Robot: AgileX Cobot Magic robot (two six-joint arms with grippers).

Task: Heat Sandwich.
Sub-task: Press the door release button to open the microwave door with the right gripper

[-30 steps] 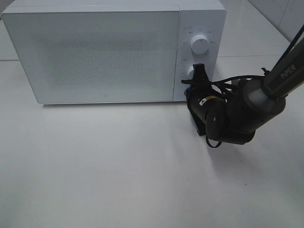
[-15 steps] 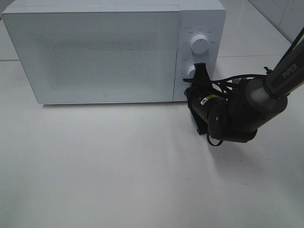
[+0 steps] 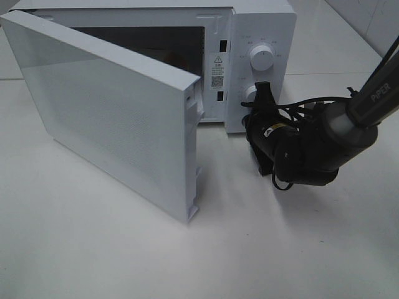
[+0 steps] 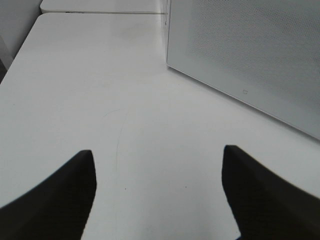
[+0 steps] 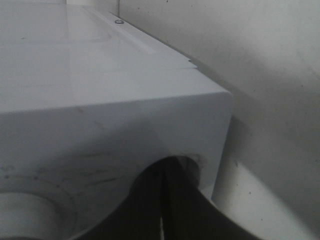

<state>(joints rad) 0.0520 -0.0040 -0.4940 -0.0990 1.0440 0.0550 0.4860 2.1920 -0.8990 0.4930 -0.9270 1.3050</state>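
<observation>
The white microwave (image 3: 264, 23) stands at the back of the table with its door (image 3: 112, 112) swung open toward the front left, and its dark cavity (image 3: 146, 38) shows. My right gripper (image 3: 262, 94) is shut, its tips pressed against the control panel at the lower knob (image 3: 250, 93). In the right wrist view the closed fingertips (image 5: 162, 172) press into the microwave's lower knob. My left gripper (image 4: 157, 195) is open and empty over bare table, with the door (image 4: 250, 55) ahead of it. The sandwich and its pink plate are out of view.
The upper knob (image 3: 262, 57) sits above the lower one. The open door sticks out over the middle of the white table (image 3: 124, 249). The right arm (image 3: 312, 149) with its cables lies to the right of the microwave.
The microwave door was closed in both earlier frames and has now swung open toward the front left. The right gripper has stayed at the lower knob.
</observation>
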